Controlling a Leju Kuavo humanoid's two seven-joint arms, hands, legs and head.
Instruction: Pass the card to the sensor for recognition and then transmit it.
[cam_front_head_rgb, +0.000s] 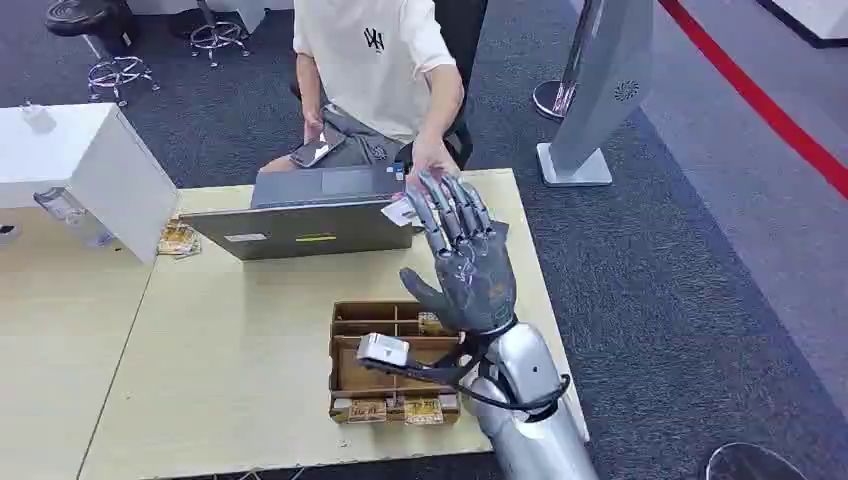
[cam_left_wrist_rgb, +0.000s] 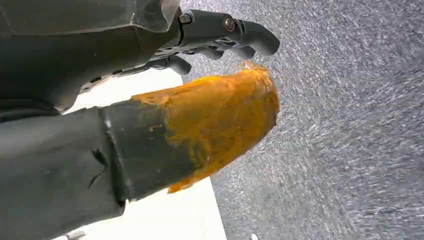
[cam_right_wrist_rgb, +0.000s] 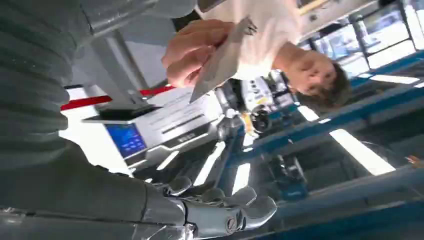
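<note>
My right hand (cam_front_head_rgb: 468, 265) is raised over the table's far right part, fingers spread and pointing up, holding nothing. Just beyond its fingertips a seated person's hand (cam_front_head_rgb: 431, 160) holds the white card (cam_front_head_rgb: 398, 211). In the right wrist view the card (cam_right_wrist_rgb: 220, 62) is pinched in that person's hand (cam_right_wrist_rgb: 192, 50), well apart from my fingers (cam_right_wrist_rgb: 225, 212). The small white device is mounted on a black bracket on my right wrist, above a cardboard box (cam_front_head_rgb: 345, 385) near the front edge. My left hand (cam_left_wrist_rgb: 150, 135) hangs over grey carpet with its orange-tipped thumb apart from the loosely curved fingers (cam_left_wrist_rgb: 225, 35).
A grey laptop (cam_front_head_rgb: 310, 225) stands half open at the table's far side in front of the person, who holds a phone (cam_front_head_rgb: 315, 152). A white box (cam_front_head_rgb: 90, 165) stands at the left. A grey kiosk stand (cam_front_head_rgb: 600, 90) rises on the carpet to the right.
</note>
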